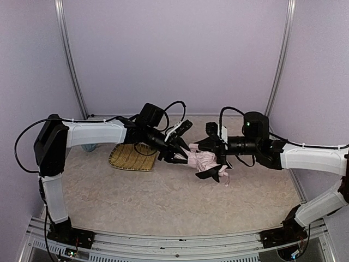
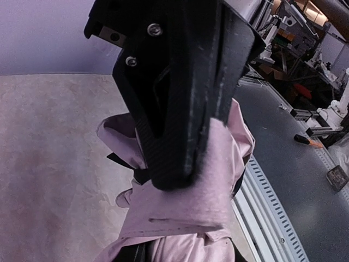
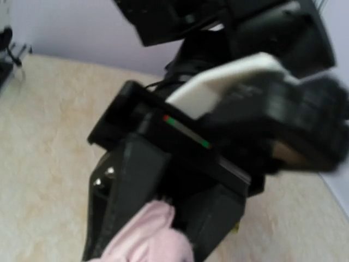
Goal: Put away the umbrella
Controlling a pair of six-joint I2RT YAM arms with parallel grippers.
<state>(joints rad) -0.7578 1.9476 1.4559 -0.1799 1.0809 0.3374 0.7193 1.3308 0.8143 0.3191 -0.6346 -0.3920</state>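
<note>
The umbrella (image 1: 200,161) is a crumpled pale pink bundle held between the two grippers above the middle of the table (image 1: 163,202). A dark part hangs from its 5 o'clock end.

The left gripper (image 1: 180,155) meets the bundle from 9 o'clock. In the left wrist view its black fingers (image 2: 180,125) stand almost together, pressed onto a fold of the pink fabric, which bulges out past them toward 3 and 6 o'clock. It has the umbrella pinched.

The right gripper (image 1: 210,148) comes in from 2 o'clock, close to the left one. The right wrist view is blurred, but a lump of pink cloth sits between two dark fingers (image 3: 117,207) at 6 o'clock in that view, so this gripper also seems clamped on the fabric.

A woven yellow straw mat (image 1: 131,157) lies flat on the table at 9 o'clock from the umbrella, partly under the left arm's wrist.
</note>
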